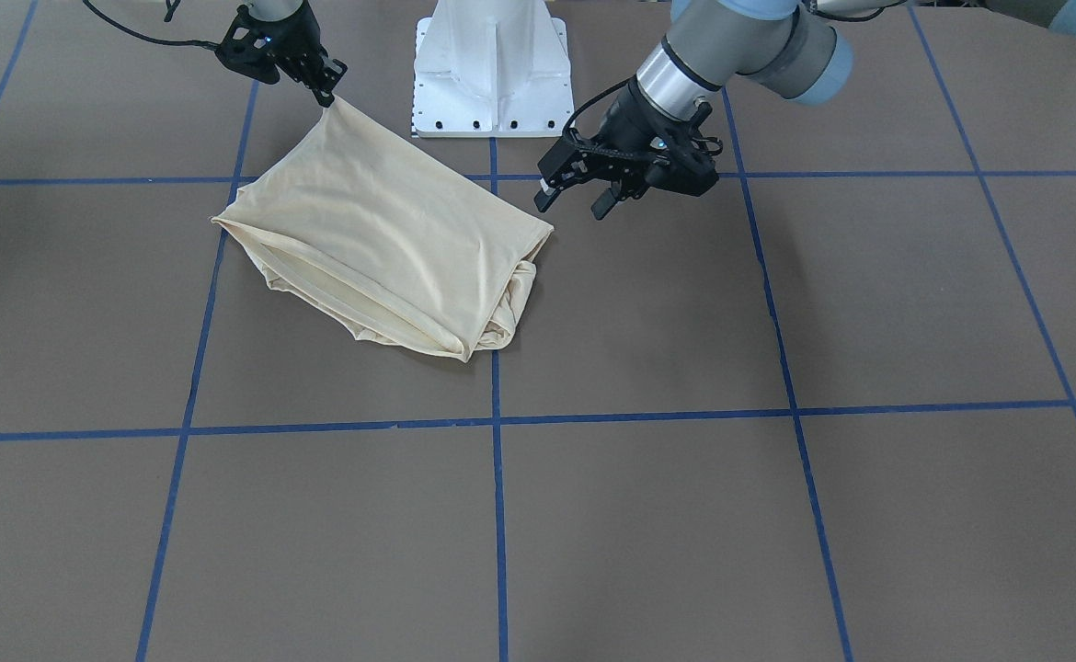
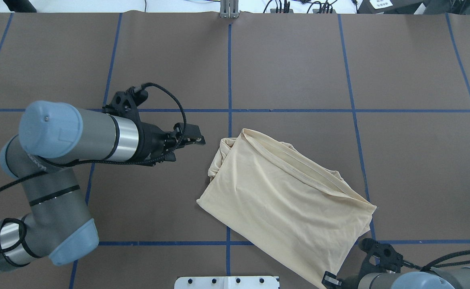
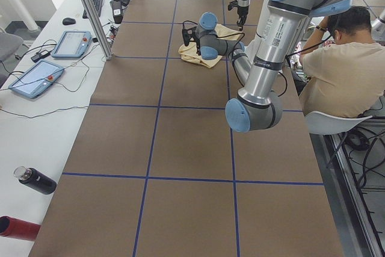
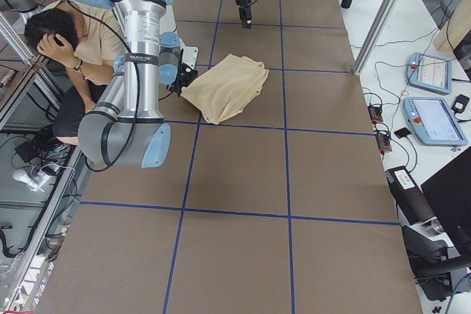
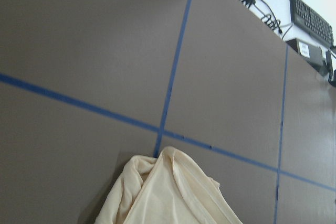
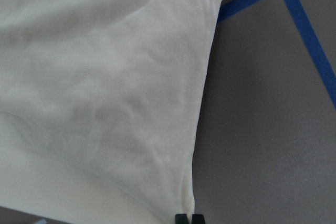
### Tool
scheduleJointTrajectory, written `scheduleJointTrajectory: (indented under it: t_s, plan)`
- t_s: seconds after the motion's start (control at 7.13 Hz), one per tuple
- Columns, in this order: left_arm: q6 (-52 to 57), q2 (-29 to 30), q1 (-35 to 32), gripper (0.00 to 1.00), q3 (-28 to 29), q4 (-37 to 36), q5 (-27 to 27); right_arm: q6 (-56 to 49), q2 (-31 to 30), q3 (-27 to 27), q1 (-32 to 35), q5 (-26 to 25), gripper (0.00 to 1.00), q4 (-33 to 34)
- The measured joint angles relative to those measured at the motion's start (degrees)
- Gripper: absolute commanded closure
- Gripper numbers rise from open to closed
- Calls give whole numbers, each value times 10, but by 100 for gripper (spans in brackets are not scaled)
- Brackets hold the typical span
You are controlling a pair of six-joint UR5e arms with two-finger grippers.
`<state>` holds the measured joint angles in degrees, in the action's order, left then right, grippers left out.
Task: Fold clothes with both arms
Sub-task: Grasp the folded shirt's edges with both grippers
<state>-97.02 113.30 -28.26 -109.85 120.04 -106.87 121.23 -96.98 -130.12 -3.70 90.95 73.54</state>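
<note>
T-shirt sits as a thin, floppy folded bundle near the table's robot-side edge. My right gripper is pinched closed on one corner. The left gripper hangs open and empty just beside it. I'd grab the neighbouring corner, since it looks light and probably slides easily.

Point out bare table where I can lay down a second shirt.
The whole row beyond the tape line, away from the robot, is bare, as is the square outboard of the open left gripper. Crowded: the strip by the pedestal, where the right gripper pinches the shirt corner.
</note>
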Motion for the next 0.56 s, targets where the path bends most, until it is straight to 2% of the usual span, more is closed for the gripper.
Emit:
scheduleJointTrajectory:
  t_s: [0.28,0.56]
  plan:
    - [-1,-4,34,16,6,-52,5,2,-36,-56,-2,0,0,0]
    - [3,2,50,18,34,-60,8,1,-59,-107,54,2,0,0]
